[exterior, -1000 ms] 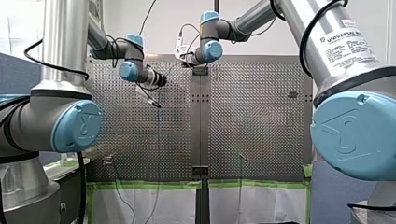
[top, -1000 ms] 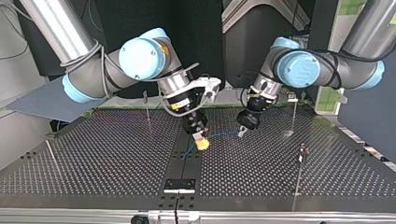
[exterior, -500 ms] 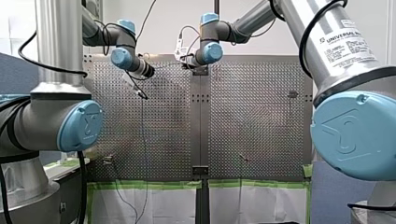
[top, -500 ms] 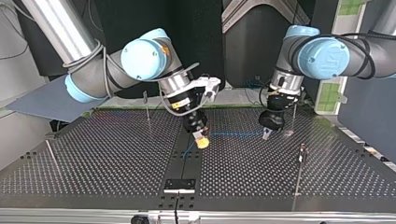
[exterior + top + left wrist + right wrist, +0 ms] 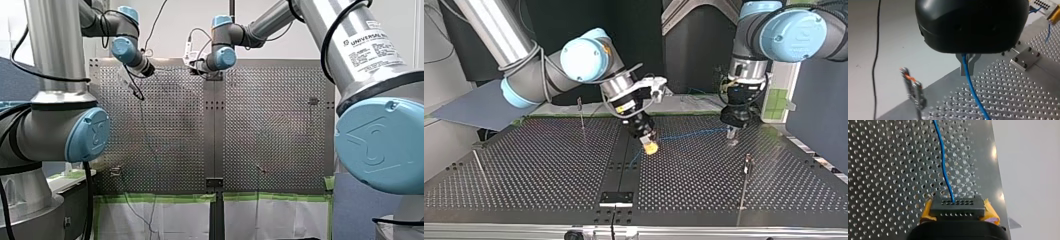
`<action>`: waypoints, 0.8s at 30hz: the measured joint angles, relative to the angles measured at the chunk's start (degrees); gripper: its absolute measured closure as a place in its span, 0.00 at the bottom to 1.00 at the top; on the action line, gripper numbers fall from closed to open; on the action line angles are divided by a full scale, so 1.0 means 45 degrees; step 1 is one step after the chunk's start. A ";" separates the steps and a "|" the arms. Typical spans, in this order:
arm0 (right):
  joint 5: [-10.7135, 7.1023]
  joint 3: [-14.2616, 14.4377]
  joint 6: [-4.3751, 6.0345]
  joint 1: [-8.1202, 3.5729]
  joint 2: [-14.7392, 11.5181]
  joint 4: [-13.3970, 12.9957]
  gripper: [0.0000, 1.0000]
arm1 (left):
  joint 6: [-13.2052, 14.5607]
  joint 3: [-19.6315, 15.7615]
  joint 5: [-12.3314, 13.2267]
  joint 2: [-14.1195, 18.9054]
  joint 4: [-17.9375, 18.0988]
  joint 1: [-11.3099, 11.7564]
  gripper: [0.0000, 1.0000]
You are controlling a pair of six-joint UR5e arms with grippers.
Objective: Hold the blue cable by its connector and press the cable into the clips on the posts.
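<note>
black connector [image 5: 957, 206] clamped between the yellow pads [image 5: 926, 213] of the right gripper [image 5: 650, 146], low over the tabletop [image 5: 549, 165]. blue cable [image 5: 973, 92] pinched between the closed metal fingers [image 5: 961, 67] of the left gripper [image 5: 967, 66], partway along its length. strung nearly straight from one gripper across to the other in the top view, seemingly just above the tabletop. beside the left gripper, apart from it and clear of the cable: a clip post [image 5: 915, 93], orange piece near its top. no clip taken yet, by the look of it.

for the step in hand, likely the first clip:
- carry the left gripper sideways toward the post, cable at clip height.
- line the run over the clip mouth, then press in squarely.
- hold the connector end steady for light tension only.
- avoid a hard pull; risk of the thin cable slipping through the fingers, or of bending the slender post.
</note>
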 joint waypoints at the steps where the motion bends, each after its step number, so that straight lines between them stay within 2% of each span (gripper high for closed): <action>1: -0.0025 0.0000 0.0000 0.0032 0.0006 -0.0020 1.00 | 0.0134 -0.0045 -0.0133 0.0137 -0.0133 0.0012 1.00; 7: -0.0091 -0.0032 0.0002 0.0238 0.0039 -0.0121 1.00 | 0.0785 -0.0436 -0.0785 0.0602 -0.0652 0.0294 1.00; 16: -0.0161 -0.0551 0.0090 0.0507 0.0215 -0.0120 1.00 | 0.1712 -0.0079 -0.1694 0.0071 -0.0523 0.0717 1.00; 24: -0.0120 -0.0941 0.0183 0.0610 0.0535 -0.0095 1.00 | 0.2514 0.0624 -0.1701 -0.0058 -0.0293 0.0988 1.00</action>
